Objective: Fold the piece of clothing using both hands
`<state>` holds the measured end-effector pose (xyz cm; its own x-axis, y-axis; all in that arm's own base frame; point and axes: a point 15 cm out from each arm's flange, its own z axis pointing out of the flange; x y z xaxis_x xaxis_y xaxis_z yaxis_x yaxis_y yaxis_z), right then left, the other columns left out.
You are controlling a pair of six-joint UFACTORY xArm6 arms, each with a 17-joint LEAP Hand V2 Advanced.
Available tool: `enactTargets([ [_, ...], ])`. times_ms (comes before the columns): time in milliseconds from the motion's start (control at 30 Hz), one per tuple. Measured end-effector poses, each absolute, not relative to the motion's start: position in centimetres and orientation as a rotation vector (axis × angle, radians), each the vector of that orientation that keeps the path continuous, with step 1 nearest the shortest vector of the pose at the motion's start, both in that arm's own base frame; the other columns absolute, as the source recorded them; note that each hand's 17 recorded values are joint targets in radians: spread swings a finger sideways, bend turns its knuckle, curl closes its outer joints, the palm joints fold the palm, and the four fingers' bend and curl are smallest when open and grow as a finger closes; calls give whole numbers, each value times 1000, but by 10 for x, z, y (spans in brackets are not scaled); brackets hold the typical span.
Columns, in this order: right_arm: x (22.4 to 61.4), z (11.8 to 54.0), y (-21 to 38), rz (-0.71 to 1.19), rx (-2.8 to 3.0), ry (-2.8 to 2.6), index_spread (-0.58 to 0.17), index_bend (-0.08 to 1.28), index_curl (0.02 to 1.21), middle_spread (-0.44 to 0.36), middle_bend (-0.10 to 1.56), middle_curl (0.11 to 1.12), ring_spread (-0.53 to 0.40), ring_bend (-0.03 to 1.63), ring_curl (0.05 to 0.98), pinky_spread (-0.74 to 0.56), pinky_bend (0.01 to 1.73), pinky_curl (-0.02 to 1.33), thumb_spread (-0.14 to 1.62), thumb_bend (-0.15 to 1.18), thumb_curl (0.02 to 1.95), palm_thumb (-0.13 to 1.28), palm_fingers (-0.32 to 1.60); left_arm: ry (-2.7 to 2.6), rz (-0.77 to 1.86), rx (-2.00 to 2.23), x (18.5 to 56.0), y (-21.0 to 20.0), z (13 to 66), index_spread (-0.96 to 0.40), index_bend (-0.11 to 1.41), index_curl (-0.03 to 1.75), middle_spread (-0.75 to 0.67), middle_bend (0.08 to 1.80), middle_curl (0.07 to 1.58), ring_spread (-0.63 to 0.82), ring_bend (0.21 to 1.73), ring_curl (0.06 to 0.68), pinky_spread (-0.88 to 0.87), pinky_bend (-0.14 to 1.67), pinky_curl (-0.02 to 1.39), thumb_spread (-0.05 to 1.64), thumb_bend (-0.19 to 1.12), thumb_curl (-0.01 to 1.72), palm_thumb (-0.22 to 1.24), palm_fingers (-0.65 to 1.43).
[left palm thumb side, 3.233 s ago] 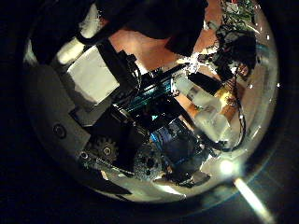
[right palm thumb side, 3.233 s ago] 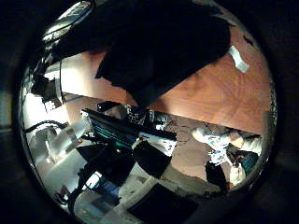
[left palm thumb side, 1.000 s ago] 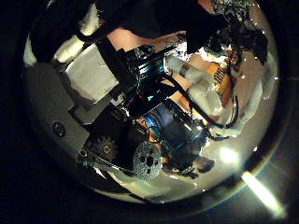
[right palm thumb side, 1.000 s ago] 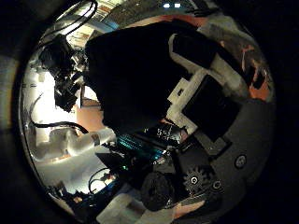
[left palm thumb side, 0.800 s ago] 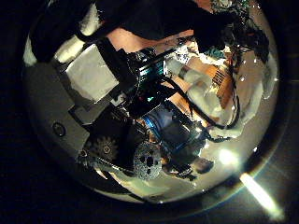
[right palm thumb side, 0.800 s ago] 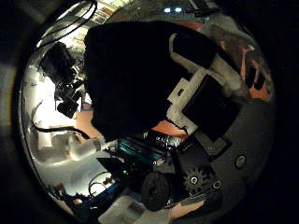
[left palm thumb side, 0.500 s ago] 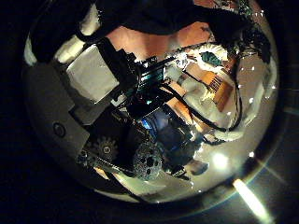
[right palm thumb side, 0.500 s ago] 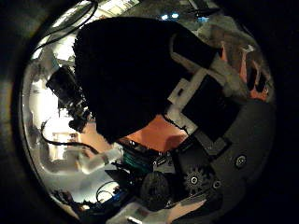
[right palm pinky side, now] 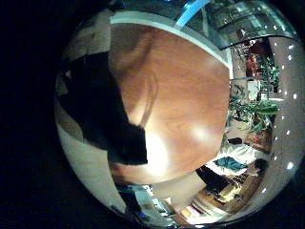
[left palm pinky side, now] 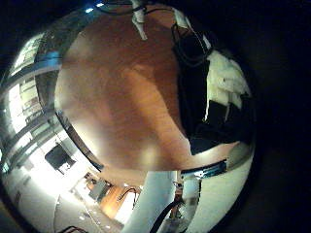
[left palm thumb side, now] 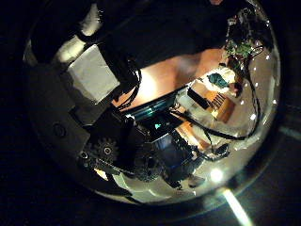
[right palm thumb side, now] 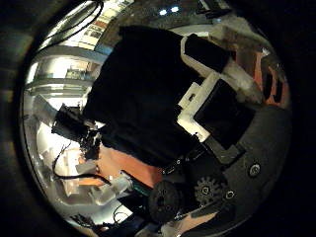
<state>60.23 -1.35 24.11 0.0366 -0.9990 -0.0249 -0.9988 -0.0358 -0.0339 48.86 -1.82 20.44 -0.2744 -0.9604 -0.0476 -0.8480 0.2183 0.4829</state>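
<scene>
At the work table (right palm pinky side: 181, 91), mid-fold: the garment (right palm thumb side: 143, 94) now fills most of the right hand's thumb-side palm view, where about three seconds earlier it showed farther from that palm, with a broad stretch of tabletop beside it. Over the last second the cloth has spread across that view while the strip of table beneath it has shrunk, and room background now shows behind the cloth's edge. That suggests the right hand (right palm thumb side: 212, 133) has closed in on the fabric and raised it off the surface. Its fingers (right palm thumb side: 197, 99) curl across the cloth and appear to pinch a fold of it against the palm.

From the left hand (left palm thumb side: 94, 80), the garment's edge hangs across the far side of the thumb-side palm view, with a band of bare table below it. The cloth has come to cover more of that view than half a second ago. Whether this hand has closed on the fabric cannot be told. A second hand (right palm thumb side: 74, 123) shows beyond the cloth in the right thumb-side palm view.

Judged from this, the lift is under way and the fold itself is not yet laid down. No label, brand or writing can be read on the garment
</scene>
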Motion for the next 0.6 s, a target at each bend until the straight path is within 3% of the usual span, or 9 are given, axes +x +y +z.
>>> enactTargets([
  [100,621,222,-13,-58,-2208,2144,-306,954,934,-144,1265,784,-210,1377,712,-218,1278,792,1230,-38,577,857,1041,-2231,-563,1763,502,-16,195,-513,179,1490,-685,789,1123,-469,1278,517,-652,963,781,1074,-31,613,760,823],
  [167,625,215,-18,-64,-2196,2152,-318,874,920,-151,1220,761,-213,1359,694,-263,1238,767,1253,-28,547,827,1016,-2206,-513,1805,508,-16,190,-505,166,1448,-662,721,1102,-467,1230,517,-642,939,793,1075,-34,594,724,629],
  [233,630,215,-26,-85,-2170,2158,-341,711,885,-171,1112,726,-236,1350,674,-341,1229,740,1276,-27,514,786,853,-2204,-462,1829,516,-17,188,-482,128,1383,-606,592,1072,-453,1238,521,-630,941,806,1080,-41,569,669,445],
  [267,631,215,-33,-92,-2155,2165,-356,608,859,-178,1070,711,-244,1352,663,-376,1244,727,1287,-25,499,771,783,-2206,-429,1841,520,-19,188,-458,105,1338,-539,463,1045,-416,1210,516,-610,946,817,1092,-57,546,611,245],
  [300,630,216,-40,-92,-2143,2177,-372,495,827,-184,1027,696,-253,1354,653,-406,1263,713,1303,-23,485,756,708,-2207,-389,1856,525,-21,190,-435,121,1301,-486,397,1024,-394,1222,524,-595,948,822,1098,-48,534,589,207],
  [400,628,234,-56,-115,-2115,2187,-421,333,754,-209,926,663,-274,1335,613,-470,1265,665,1336,-19,446,719,654,-2192,-311,1888,531,-18,198,-328,118,1158,-257,207,917,-236,1137,488,-451,843,812,1124,-52,481,474,-92],
  [600,596,293,-84,-151,-2087,2197,-477,209,684,-234,805,631,-299,1268,559,-503,1206,594,1369,-20,384,669,621,-2232,-232,1889,535,-18,223,-112,97,868,142,147,707,106,935,389,-16,590,711,1143,-33,409,364,-187],
])
